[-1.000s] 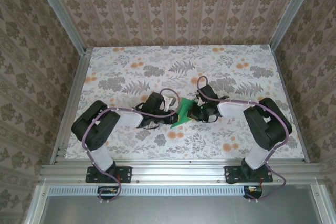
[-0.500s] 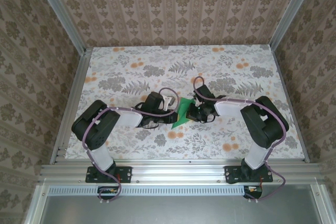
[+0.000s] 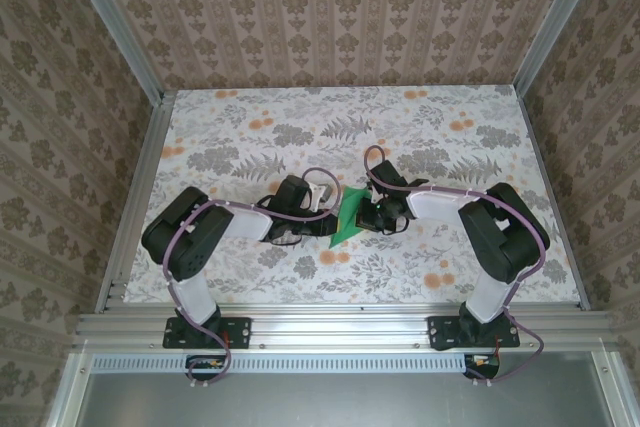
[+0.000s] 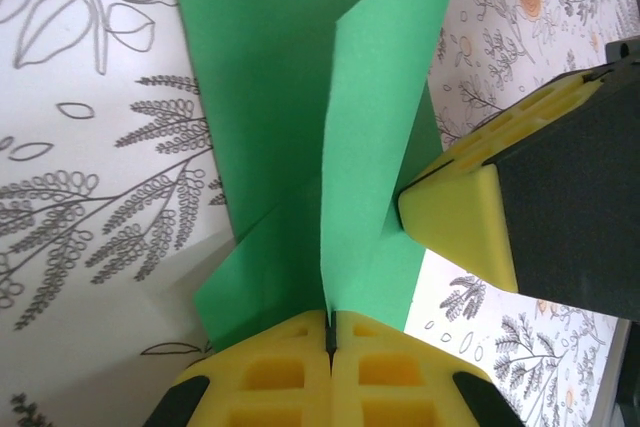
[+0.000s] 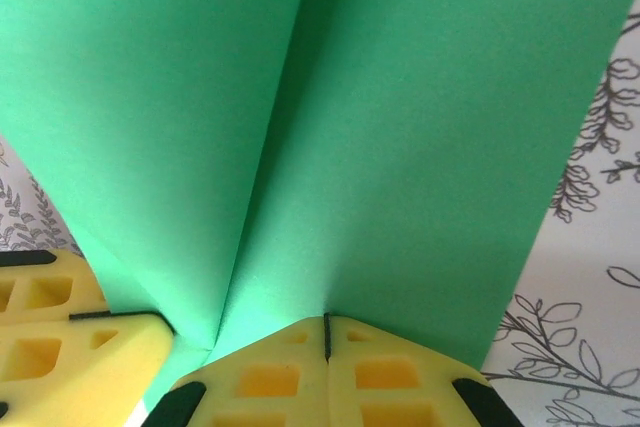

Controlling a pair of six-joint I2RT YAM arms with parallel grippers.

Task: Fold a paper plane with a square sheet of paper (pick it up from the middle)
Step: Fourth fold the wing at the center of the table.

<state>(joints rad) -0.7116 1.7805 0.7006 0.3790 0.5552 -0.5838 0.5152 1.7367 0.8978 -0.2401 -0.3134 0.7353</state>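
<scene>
Right pincer has turned slightly, clamped on green paper.

Colour and pattern reference
The sheet of paper is plain bright green, unmarked. The worktop is white, printed with grey leaves and orange flowers. The left hand and right hand have yellow pads on black bodies. The cables are purple. The walls have a beige damask pattern.

Two jointed black-and-white arms here, left arm and right arm, each trailing a looping purple cable. Up close: blocky yellow fingers, square moulded pockets, black housing behind.
</scene>
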